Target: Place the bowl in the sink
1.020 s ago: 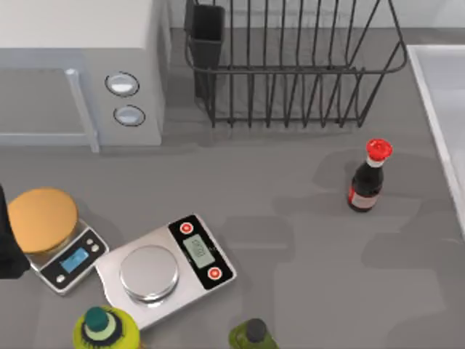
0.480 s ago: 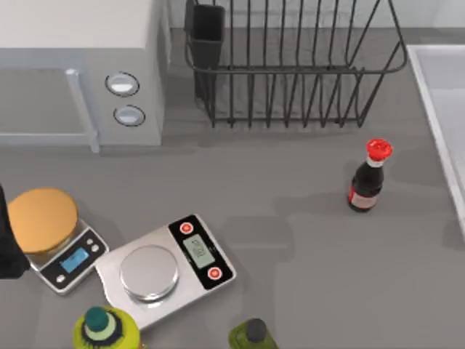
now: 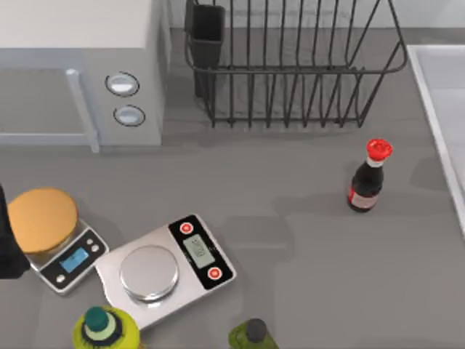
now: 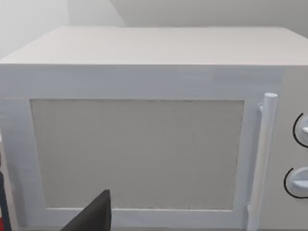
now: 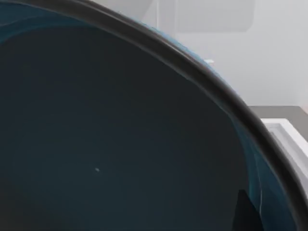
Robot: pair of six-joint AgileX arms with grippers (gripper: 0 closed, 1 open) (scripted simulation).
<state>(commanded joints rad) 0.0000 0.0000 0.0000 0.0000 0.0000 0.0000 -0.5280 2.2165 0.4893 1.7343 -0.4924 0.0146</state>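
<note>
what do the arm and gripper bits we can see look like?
Little to go on. A matte black, rounded part of the left arm sits at the top view's left edge. The left wrist view has a black pointed finger, plain. The right wrist view has a dark angular tip. No cables or markings visible.

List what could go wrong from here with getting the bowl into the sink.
1. The large blue-glazed bowl with a dark rim sits right against the right wrist camera, hiding most of the pale white-grey sink beyond it, so the release point may be misjudged.
2. The sink's raised light rim could catch the bowl's edge and tip it.
3. The dark red-capped sauce bottle stands near the sink and could be knocked over by a low sweep.
</note>
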